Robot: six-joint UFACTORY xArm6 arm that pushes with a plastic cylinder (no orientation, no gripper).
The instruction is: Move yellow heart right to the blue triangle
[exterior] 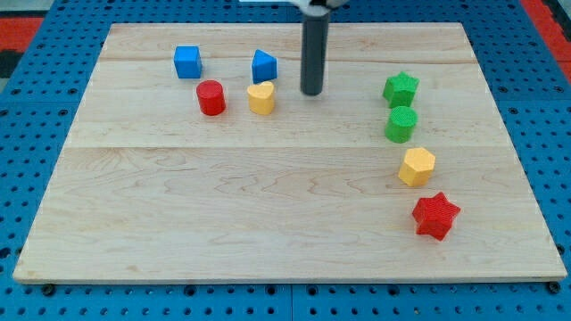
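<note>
The yellow heart (261, 97) lies on the wooden board just below the blue triangle (263, 66), almost touching it, in the upper middle of the view. My tip (311, 92) is on the board to the right of the yellow heart, a short gap away, and right of and below the blue triangle. The rod rises straight up to the view's top.
A blue cube (187, 61) and a red cylinder (211, 97) lie left of the heart. At the right, top to bottom: a green star (401, 88), a green cylinder (401, 124), a yellow hexagon (417, 167), a red star (435, 215). A blue pegboard (36, 134) surrounds the board.
</note>
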